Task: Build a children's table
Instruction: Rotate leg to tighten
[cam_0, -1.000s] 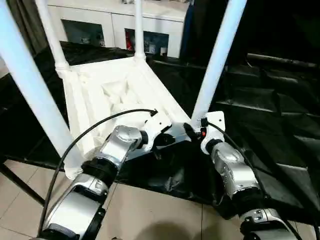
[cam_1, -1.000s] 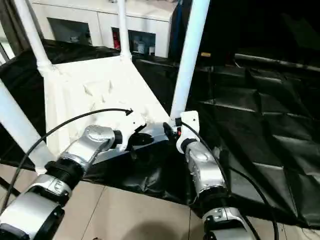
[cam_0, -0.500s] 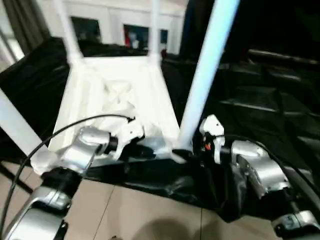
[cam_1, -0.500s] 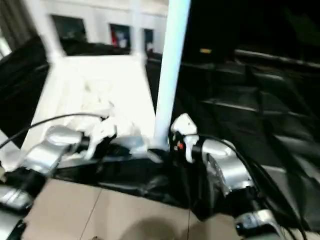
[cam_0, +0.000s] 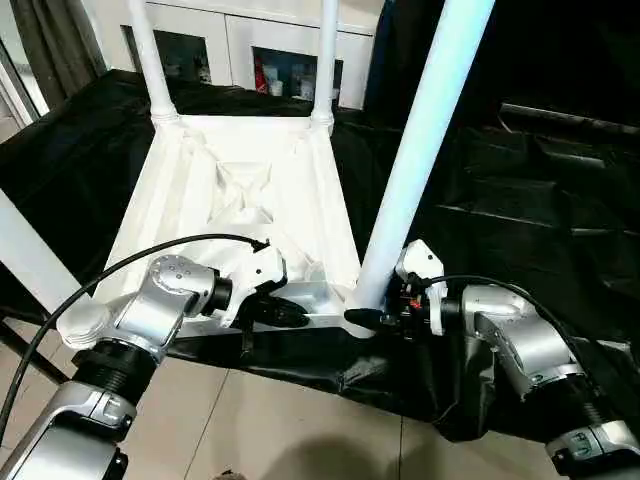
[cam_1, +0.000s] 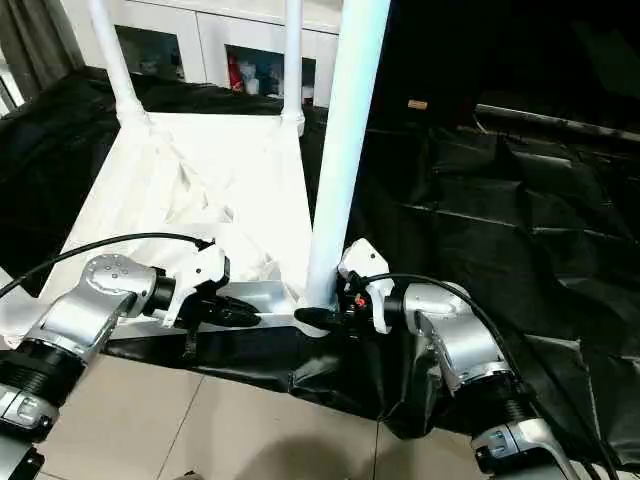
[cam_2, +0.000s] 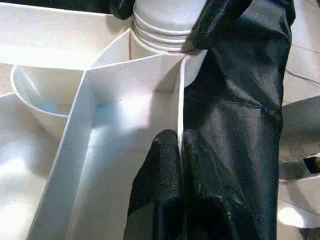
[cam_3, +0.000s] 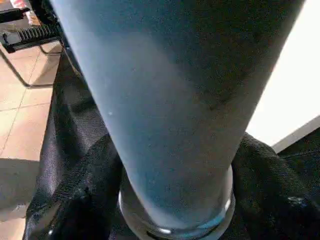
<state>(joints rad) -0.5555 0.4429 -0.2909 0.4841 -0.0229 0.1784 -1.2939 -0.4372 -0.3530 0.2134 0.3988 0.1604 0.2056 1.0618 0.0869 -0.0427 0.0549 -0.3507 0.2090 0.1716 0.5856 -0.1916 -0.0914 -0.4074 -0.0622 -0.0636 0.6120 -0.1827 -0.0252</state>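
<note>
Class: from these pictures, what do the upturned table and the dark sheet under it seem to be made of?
Table: apparently moulded white plastic, smooth and slightly glossy, with thin ribs underneath. Dark sheet: seemingly thin black plastic film or coated fabric; it wrinkles and gleams.

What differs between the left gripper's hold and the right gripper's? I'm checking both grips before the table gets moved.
The left gripper is shut on a thin rib at the tabletop near edge; the right gripper sits around the base of the near right leg, fingers spread either side. The left gripper pinches flat plastic; the right gripper spans a round tube. Both work low at the near edge, pointing toward each other.
</note>
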